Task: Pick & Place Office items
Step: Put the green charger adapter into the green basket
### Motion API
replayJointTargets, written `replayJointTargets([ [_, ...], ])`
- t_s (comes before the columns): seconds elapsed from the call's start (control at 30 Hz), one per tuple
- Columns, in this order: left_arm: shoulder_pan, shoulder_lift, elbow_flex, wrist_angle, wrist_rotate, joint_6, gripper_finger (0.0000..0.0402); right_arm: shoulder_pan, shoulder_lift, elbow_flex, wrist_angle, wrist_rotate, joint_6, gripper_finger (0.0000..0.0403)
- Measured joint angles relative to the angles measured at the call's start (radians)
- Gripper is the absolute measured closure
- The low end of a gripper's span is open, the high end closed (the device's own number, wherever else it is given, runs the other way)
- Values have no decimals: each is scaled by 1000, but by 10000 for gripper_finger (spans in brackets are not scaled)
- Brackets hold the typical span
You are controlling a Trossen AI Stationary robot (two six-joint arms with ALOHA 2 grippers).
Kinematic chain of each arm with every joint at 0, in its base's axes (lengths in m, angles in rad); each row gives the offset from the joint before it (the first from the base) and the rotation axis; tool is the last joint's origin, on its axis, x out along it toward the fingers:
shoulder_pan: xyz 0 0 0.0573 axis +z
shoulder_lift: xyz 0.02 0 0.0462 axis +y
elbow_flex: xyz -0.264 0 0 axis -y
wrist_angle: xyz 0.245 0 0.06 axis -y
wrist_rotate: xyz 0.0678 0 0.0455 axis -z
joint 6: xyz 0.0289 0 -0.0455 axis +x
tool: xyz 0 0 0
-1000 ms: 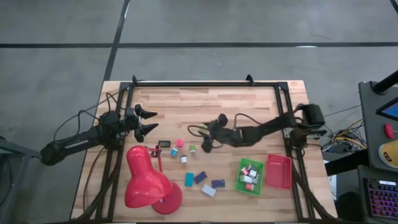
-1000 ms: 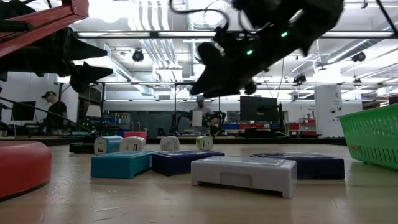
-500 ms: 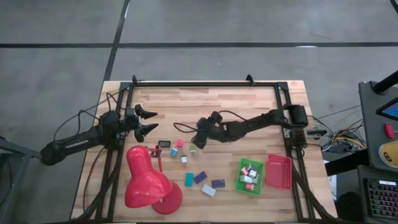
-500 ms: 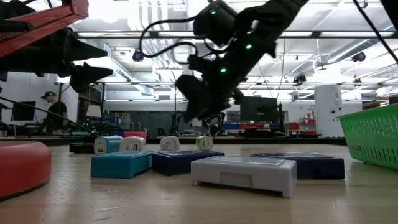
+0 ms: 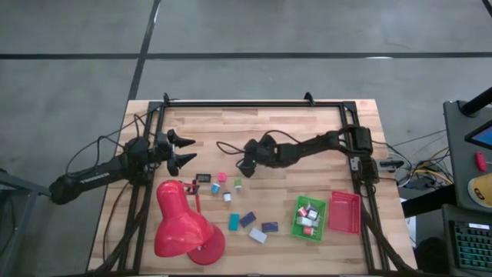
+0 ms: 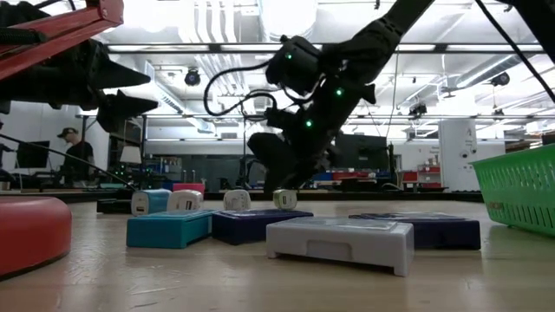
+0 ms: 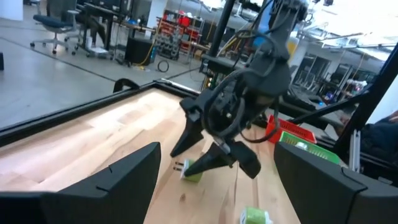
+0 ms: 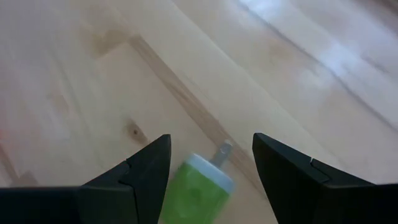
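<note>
My right gripper [image 5: 244, 166] is open and slants down just far of a small green piece [image 5: 238, 183] that lies on the table. In the right wrist view another green piece [image 8: 198, 186], with a white end and a metal prong, lies between my two fingers. In the low view the right gripper [image 6: 279, 176] hangs close above it [image 6: 284, 198]. More small pieces lie nearby: black [image 5: 204, 178], pink [image 5: 221, 176], teal [image 5: 215, 187], white [image 5: 227, 196]. My left gripper [image 5: 191, 151] waits open near the table's left edge.
A big red desk lamp [image 5: 184, 225] stands at the near left. Flat blocks in teal [image 5: 234, 221], dark blue [image 5: 247, 219] and white [image 5: 257, 235] lie toward the near edge. A green tray [image 5: 298, 223] with pieces in it and a red tray [image 5: 344, 211] sit at the near right.
My right gripper has moved toward the table's left and come down toward a green piece, its arm stretching lower over the table. It has stayed open. The small pieces lie where they were.
</note>
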Motion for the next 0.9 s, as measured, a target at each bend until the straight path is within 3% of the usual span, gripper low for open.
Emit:
replayJointTargets([
  [0.27,0,1,0,2,0,0,82,-5,0,-37,1,-72,36,179],
  [0.67,0,1,0,2,0,0,82,-5,0,-50,3,-77,33,179],
  [0.9,0,1,0,2,0,0,82,-5,0,-50,2,-78,23,209],
])
